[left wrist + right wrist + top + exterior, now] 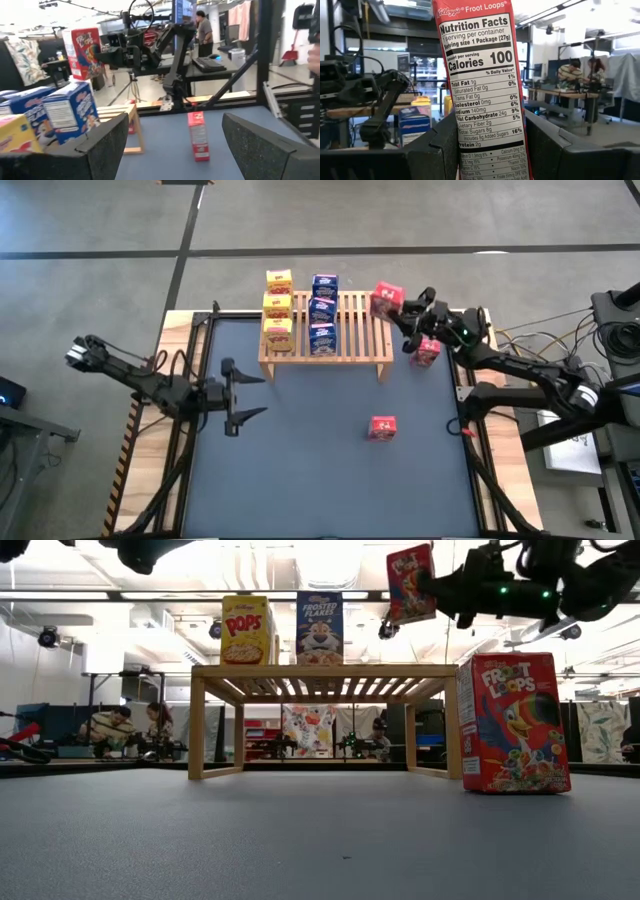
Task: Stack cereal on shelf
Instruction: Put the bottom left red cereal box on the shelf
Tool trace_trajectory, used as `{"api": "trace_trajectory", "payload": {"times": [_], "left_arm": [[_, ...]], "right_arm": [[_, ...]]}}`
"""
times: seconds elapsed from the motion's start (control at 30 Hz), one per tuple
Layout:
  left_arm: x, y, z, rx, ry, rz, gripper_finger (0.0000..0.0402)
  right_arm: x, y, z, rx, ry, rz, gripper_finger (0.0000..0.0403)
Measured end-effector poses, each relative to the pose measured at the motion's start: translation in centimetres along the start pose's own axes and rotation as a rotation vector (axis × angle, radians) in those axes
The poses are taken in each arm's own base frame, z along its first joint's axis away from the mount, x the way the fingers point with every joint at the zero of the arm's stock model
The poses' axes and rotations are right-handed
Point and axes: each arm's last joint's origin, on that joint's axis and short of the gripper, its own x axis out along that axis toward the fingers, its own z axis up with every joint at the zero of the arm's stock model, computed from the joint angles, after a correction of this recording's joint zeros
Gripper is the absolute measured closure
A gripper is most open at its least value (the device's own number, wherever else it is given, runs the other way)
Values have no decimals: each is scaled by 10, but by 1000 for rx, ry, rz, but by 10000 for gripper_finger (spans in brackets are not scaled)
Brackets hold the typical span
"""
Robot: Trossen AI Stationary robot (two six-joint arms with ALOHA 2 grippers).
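The wooden rack [350, 330] stands at the table's far middle. Three yellow boxes [278, 308] and three blue boxes [322, 312] stand in two rows on its left half. My right gripper [394, 306] is shut on a red box [386, 298] above the rack's far right corner; the low view shows it [410, 582] clear of the slats. A second red box [427, 351] stands on the table right of the rack. A third [382, 427] stands nearer, at mid-table. My left gripper [250, 393] is open and empty at the table's left. My right gripper pinches the red box between its two fingers [440, 145], one on each broad face, with the narrow nutrition panel [485, 125] facing the wrist. The fingers come level from the table's right [470, 585]. The box stands nearly upright, lifted clear above the rack's top.
The rack's right half [365, 330] has bare slats. Cables and gear [600, 330] lie beyond the table's right edge. People sit at benches [120, 725] in the room behind. Open mat [320, 470] lies toward the near edge.
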Motion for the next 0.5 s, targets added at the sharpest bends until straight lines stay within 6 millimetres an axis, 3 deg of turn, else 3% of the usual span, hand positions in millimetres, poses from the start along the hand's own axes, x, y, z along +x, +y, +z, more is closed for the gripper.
{"api": "trace_trajectory", "payload": {"times": [0.23,0.5], "left_arm": [[-1,5,0,6,-4,17,98],[-4,7,3,-10,-25,5,98]], "right_arm": [[18,-34,-2,11,59,132,236],[46,-85,-27,85,156,259,236]]}}
